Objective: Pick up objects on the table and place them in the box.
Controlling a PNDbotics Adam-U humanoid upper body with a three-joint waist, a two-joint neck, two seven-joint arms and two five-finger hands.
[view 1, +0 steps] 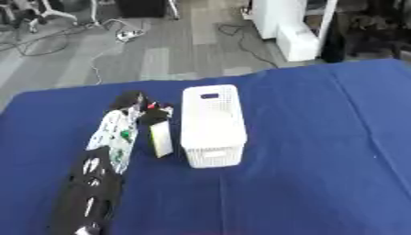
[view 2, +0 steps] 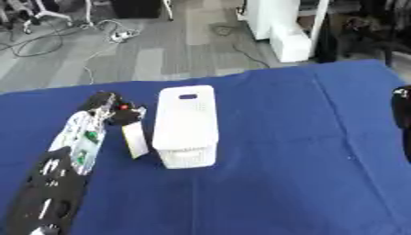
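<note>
A white perforated box (view 1: 212,126) with a handle slot at its far end stands lengthwise in the middle of the blue table (view 1: 321,137). My left arm comes in from the lower left. Its hand (view 1: 151,113) is just left of the box, fingers curled round the top of a pale, flat rectangular object (view 1: 161,140). The object hangs upright, its lower end at or near the cloth, close beside the box's left wall. A dark part of my right hand (view 2: 401,114) shows at the right edge of the right eye view.
The blue cloth spreads wide to the right of and in front of the box. Beyond the table's far edge lie grey floor, cables (view 1: 48,41) and white furniture (view 1: 293,27).
</note>
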